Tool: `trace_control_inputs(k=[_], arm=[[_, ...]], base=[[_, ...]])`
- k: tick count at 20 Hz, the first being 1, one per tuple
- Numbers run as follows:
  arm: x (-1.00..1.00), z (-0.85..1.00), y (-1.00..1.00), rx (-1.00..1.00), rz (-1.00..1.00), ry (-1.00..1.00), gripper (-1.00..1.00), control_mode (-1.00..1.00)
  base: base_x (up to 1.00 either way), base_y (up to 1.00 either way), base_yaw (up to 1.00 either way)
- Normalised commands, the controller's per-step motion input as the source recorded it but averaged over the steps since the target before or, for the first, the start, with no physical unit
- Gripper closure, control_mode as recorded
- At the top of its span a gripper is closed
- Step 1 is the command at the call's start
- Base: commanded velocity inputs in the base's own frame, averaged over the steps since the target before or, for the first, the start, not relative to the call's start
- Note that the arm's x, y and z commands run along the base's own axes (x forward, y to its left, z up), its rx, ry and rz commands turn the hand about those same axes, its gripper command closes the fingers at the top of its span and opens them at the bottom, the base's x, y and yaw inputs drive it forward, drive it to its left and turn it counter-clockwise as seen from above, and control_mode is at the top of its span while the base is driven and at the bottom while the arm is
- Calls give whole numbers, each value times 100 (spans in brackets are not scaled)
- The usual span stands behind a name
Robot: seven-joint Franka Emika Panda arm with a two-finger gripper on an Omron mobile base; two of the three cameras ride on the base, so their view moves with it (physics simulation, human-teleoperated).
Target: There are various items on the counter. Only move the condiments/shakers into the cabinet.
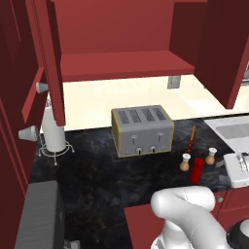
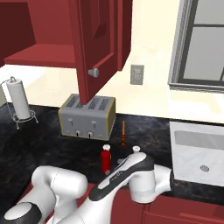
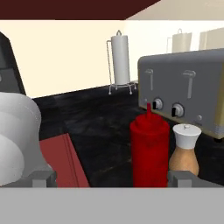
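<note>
A red bottle (image 3: pixel 149 151) is seen standing near the front edge of the black surface (image 1: pixel 97 170), flanked by two tan shakers (image 1: pixel 185 163), before a grey toaster (image 1: pixel 142 130). The hand (image 3: pixel 107 178) is held low at that edge, fingers spread wide, nothing pinched. The cabinet (image 1: pixel 121 65) above stands open.

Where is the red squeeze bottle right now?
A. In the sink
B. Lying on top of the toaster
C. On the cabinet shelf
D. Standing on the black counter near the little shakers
D: the red squeeze bottle stands upright on the black counter, between two small shakers, in front of the toaster.
</note>
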Motion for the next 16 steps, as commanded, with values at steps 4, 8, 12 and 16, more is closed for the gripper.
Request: trace_control_inputs(k=[4, 8, 12, 16], arm=[[18, -19, 16, 0, 0, 0, -100, -100], [20, -18, 10, 0, 0, 2, -100, -100], [16, -10, 0, 0, 0, 2, -100, -100], [19, -6, 0, 0, 0, 3, -100, -100]], base=[[0, 0, 0], [0, 0, 0], [0, 0, 0], [0, 0, 0]])
